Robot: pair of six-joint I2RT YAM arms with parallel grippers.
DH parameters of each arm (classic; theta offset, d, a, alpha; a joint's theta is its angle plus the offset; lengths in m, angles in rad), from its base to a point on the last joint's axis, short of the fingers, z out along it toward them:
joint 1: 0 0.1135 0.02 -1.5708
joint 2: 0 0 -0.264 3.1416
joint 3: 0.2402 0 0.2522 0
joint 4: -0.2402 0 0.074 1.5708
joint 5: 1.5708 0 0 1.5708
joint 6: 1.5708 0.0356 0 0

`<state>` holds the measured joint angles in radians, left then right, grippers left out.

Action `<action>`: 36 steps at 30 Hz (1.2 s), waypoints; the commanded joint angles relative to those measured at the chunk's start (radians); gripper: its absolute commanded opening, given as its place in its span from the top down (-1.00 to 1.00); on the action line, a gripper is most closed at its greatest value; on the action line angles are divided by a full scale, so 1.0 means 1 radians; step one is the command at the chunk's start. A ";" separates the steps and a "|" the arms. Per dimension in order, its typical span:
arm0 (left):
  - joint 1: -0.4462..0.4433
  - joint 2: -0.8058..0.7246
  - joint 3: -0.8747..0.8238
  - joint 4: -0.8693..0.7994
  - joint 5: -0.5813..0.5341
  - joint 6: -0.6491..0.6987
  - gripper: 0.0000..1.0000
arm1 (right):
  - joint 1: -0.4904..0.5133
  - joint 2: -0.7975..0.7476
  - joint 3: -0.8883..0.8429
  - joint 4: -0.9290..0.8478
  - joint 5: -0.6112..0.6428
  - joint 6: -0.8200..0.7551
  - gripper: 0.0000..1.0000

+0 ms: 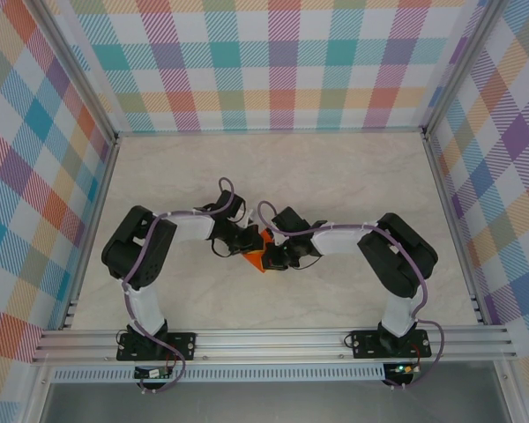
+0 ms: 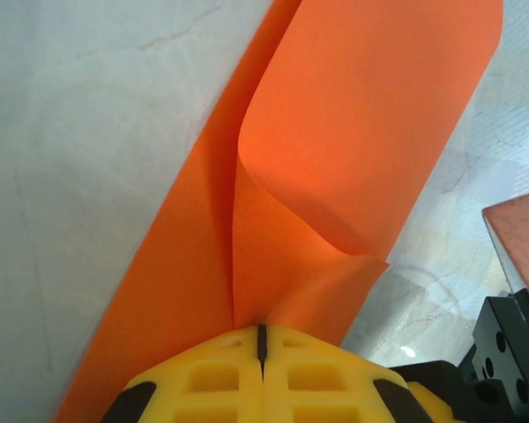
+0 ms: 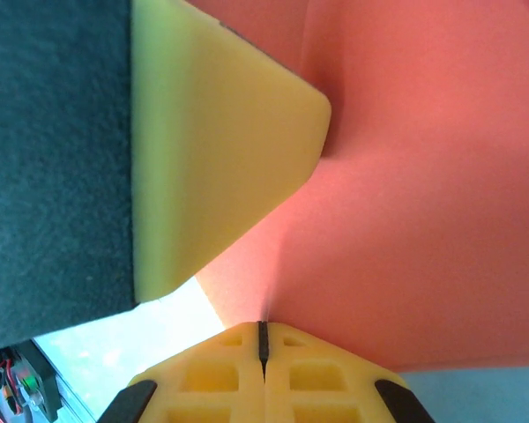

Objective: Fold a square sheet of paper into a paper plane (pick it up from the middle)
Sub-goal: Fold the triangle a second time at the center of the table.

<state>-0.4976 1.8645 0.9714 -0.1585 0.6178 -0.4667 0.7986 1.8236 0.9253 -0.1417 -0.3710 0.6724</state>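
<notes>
The orange sheet of paper (image 1: 257, 256) lies folded under my two grippers, on the middle of the table. In the left wrist view the sheet of paper (image 2: 353, 132) runs up and away as a long strip with one flap curled over. My left gripper (image 2: 261, 339) is shut on its near edge. In the right wrist view the sheet of paper (image 3: 423, 194) spreads flat, and my right gripper (image 3: 262, 335) is shut on its edge too. The left gripper's yellow finger (image 3: 212, 150) shows close by, pressed against the same paper. A paper plane is out of view.
The pale marbled table (image 1: 273, 176) is walled by checked panels (image 1: 273, 62) at the back and on both sides. A metal rail (image 1: 273, 339) runs along the near edge, where both arm bases are bolted. The right arm's black wrist part (image 2: 511, 344) sits near the left gripper.
</notes>
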 commanded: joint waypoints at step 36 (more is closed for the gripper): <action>0.095 -0.335 -0.128 0.067 -0.302 -0.155 0.92 | -0.095 -0.064 0.148 -0.196 0.085 0.006 0.67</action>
<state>-0.3946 1.5776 0.9028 -0.1204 0.3313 -0.5510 0.7010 1.7031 1.0496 -0.3466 -0.2802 0.6353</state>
